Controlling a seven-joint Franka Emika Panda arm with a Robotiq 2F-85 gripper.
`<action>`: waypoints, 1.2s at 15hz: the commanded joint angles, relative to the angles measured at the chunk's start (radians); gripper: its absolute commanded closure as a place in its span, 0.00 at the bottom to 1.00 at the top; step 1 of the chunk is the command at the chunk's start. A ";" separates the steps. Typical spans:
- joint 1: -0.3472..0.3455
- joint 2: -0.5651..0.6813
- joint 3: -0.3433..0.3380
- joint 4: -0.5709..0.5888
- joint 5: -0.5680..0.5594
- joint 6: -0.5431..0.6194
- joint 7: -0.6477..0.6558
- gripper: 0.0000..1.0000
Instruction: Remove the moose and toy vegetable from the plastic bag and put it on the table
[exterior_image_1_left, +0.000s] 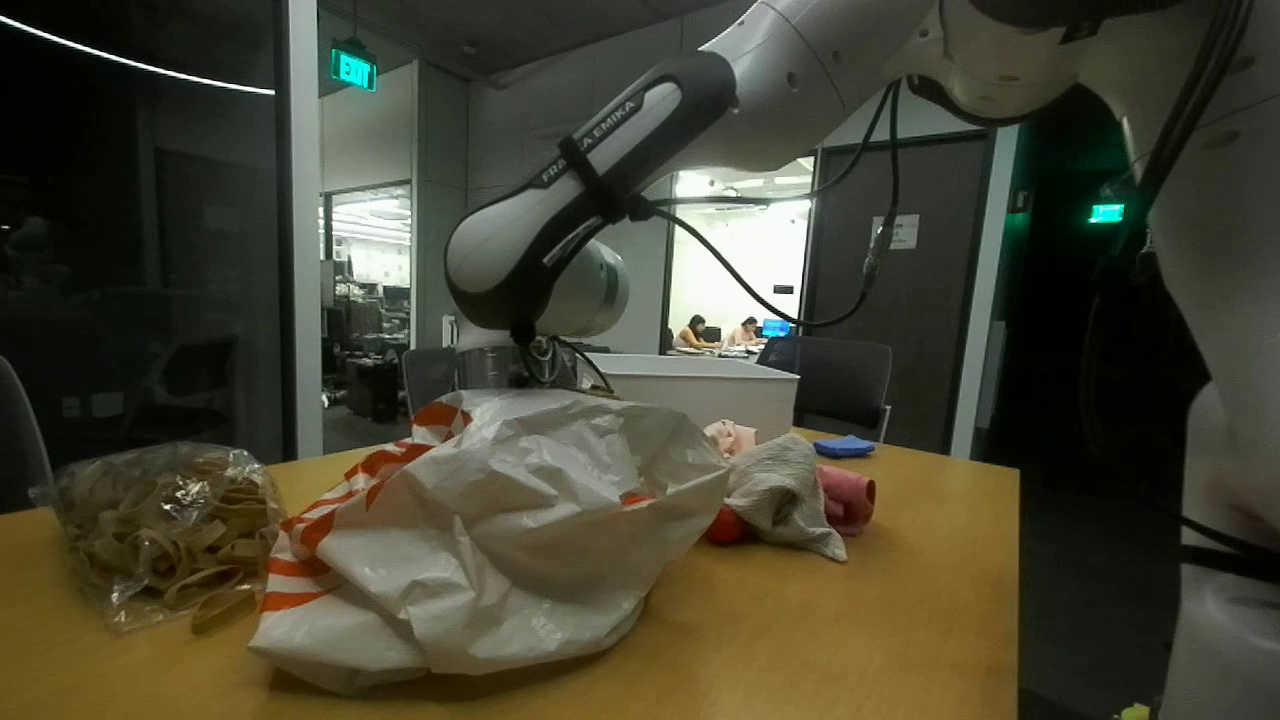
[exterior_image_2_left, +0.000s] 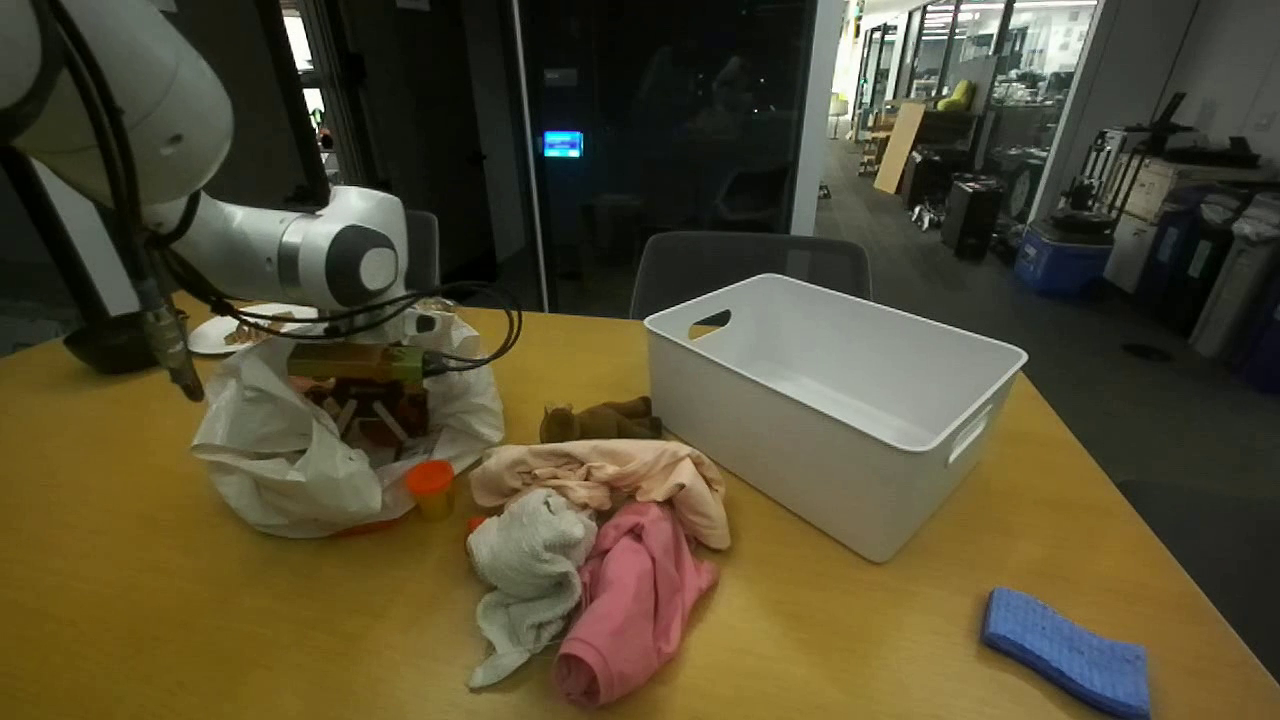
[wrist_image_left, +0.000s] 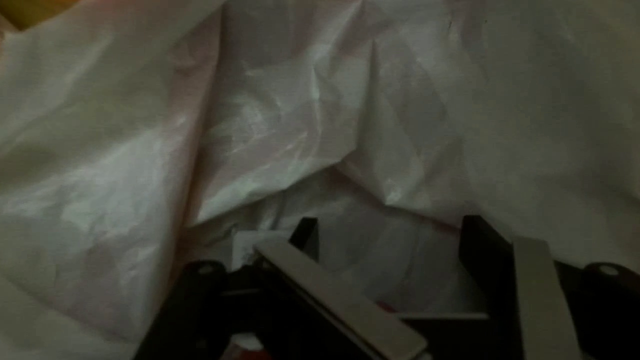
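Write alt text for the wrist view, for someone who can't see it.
The open gripper is inside the dim, crumpled white plastic bag, its dark fingers spread apart at the bottom of the picture. A corner of tan table shows at upper left.

Both exterior views: across table (exterior_image_2_left: 810, 640), sharing plastic bag (exterior_image_1_left: 510, 530). Wrist view: close, into bag past fingers (wrist_image_left: 542, 300).

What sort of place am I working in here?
Likely a meeting room in an office or lab building: chairs by the table, a lit exit sign, and two people near a screen in the background.
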 joint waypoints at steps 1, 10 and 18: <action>0.002 0.033 0.003 0.041 -0.017 0.026 -0.024 0.47; -0.012 0.001 0.009 0.049 0.031 0.016 -0.021 1.00; -0.027 -0.148 -0.026 0.062 0.028 -0.173 0.067 1.00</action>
